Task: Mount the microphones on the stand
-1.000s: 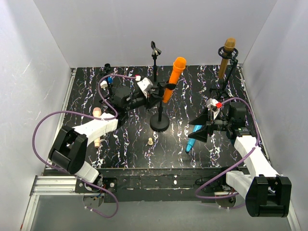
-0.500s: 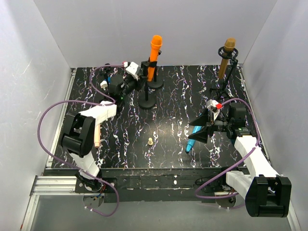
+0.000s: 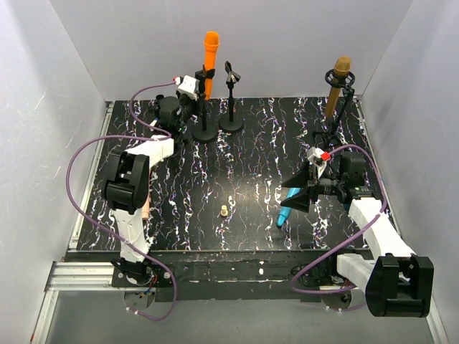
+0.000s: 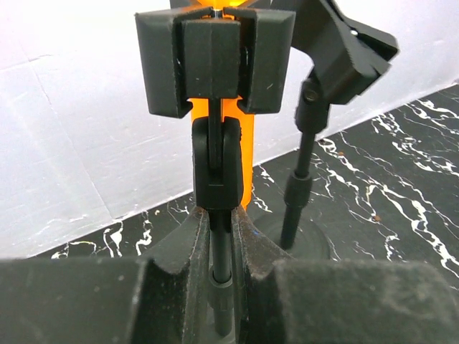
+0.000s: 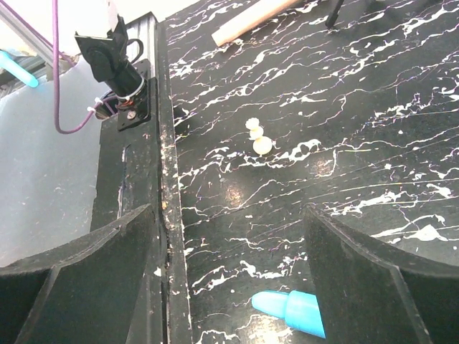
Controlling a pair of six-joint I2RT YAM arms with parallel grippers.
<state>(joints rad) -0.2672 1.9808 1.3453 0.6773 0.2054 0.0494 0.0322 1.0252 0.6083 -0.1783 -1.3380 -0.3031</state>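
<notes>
My main worry is the loaded stand [image 3: 204,134]. With the orange microphone [image 3: 210,49] upright in its clip it looks top-heavy, and its base sits just beside the base of the empty stand [image 3: 231,125]. The left claw [image 4: 221,251] is closed on the loaded stand's thin pole just below the clip, with the left arm stretched far toward the back wall. If I release with a jerk or drag sideways, I judge the stand could tip or knock its neighbour.

Pulling that arm back brings a second hazard. The pale pink microphone [image 3: 145,209] lies on the tabletop [image 3: 251,165] right against the arm's lower link, partly hidden by it, so a careless sweep could roll it.

On the right, the right claw [image 3: 295,190] is spread wide and holds nothing. The light blue microphone [image 3: 285,213] lies flat below it, toward the near edge. In the wrist view only its rounded end shows, low between the fingers, so a straight descent might pinch just that end and let it pivot out. The golden-brown microphone [image 3: 340,82] already stands clipped at the back right, well apart from either claw.
</notes>
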